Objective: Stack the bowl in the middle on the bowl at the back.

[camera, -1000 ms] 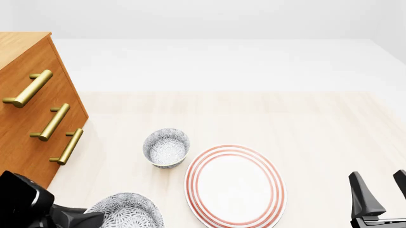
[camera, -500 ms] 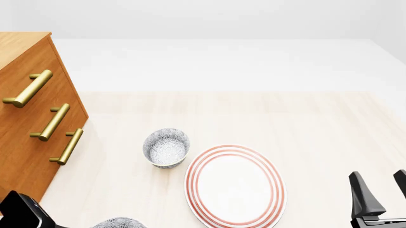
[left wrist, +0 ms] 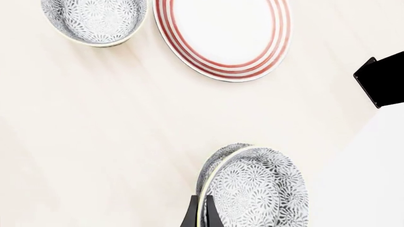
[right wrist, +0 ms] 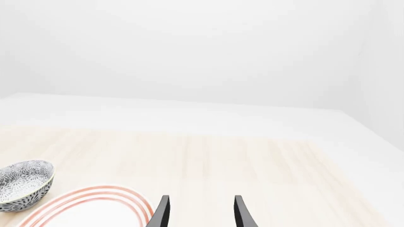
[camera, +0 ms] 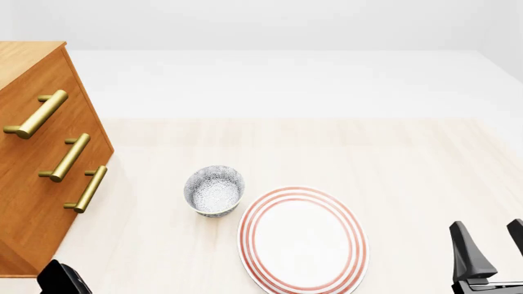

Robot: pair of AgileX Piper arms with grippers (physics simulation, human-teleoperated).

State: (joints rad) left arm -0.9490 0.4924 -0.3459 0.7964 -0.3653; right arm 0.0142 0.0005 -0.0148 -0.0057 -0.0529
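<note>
my left gripper lifted the bigger bowl at the near edge clean out of front view, rim still pinched, only a black bit of left arm remains at bottom-left

The table is pale wood with a light grain. A small speckled bowl sits on it left of centre. Just beside the bowl, nearer and to the right, lies a big white plate with red rings. At the table's left edge stands a wooden cabinet with brass handles.
</note>
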